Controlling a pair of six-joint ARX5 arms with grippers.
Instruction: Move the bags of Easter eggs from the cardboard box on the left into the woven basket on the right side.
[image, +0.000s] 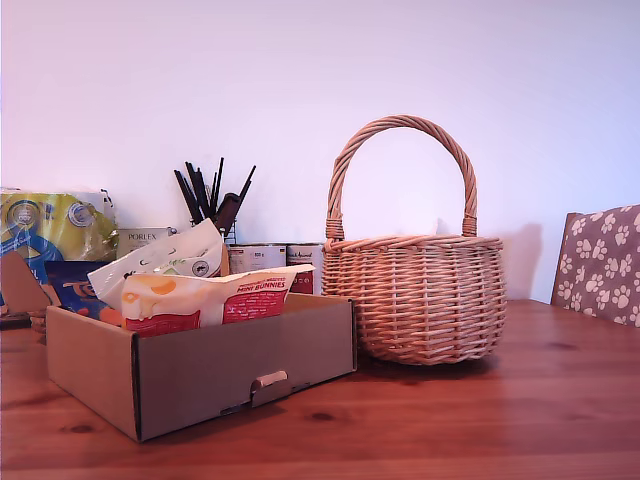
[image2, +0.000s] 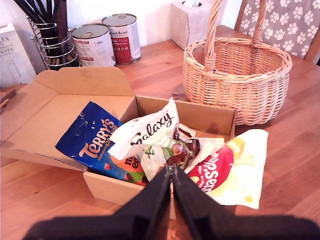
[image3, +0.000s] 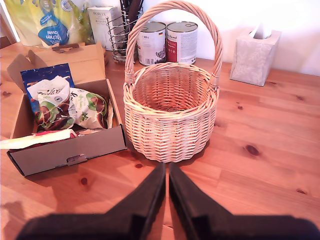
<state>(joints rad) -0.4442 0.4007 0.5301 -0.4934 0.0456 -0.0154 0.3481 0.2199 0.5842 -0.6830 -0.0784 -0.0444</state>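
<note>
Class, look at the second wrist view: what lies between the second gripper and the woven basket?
Nothing but bare wooden table. In the second wrist view, my second gripper points at the woven basket with no object between them.

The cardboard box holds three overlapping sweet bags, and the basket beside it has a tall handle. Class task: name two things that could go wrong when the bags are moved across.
1. The Galaxy bag lies over the Terry's bag and against the Mini Bunnies bag in the cardboard box; gripping one may drag another out.
2. The arched handle spans the woven basket; a carried bag could catch on it and drop outside.
</note>
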